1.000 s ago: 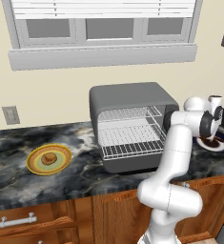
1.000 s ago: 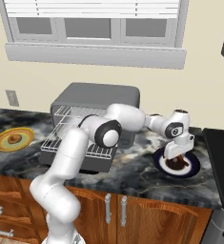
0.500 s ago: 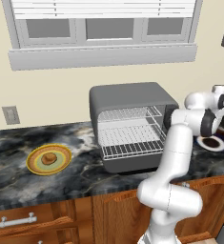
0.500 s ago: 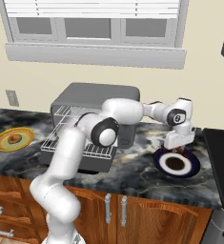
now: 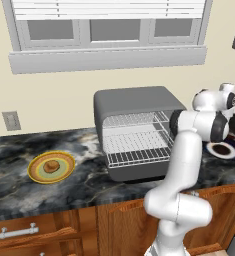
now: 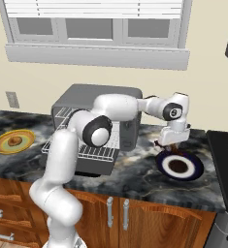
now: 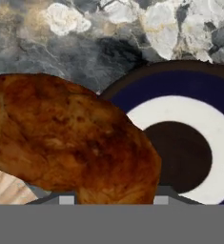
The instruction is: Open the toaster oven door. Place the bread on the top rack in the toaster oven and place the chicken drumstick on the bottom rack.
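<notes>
The claw [image 6: 170, 143] hangs in the air just above the blue-rimmed plate [image 6: 179, 165], and it pinches the chicken drumstick [image 7: 70, 138]. In the hand view the drumstick is big, brown and lumpy, and it sits right between the two claw tips. Below it, that view shows the plate with its dark blue rim, a white ring and a dark brown middle.

The plate lies on the dark marble desk [image 6: 135, 169], to the right of the toaster oven [image 6: 98, 128]. The white arm reaches from the base across the front of the toaster oven to the spot above the plate.

The toaster oven is a dark grey box that stands on the desk near the wall. The toaster oven door [image 5: 139, 172] is open and folded down flat in front of it. Inside, the silver wire racks [image 5: 136, 135] show, and nothing lies on them.

Far to the left of the toaster oven lies a yellow plate [image 5: 51, 167] on the desk. The bread [image 5: 51, 165], a small round tan bun, sits in the middle of it.

Behind the toaster oven a window [image 5: 109, 30] is set in the pale wall. Under the desk are brown wooden cabinets [image 6: 125, 213].
</notes>
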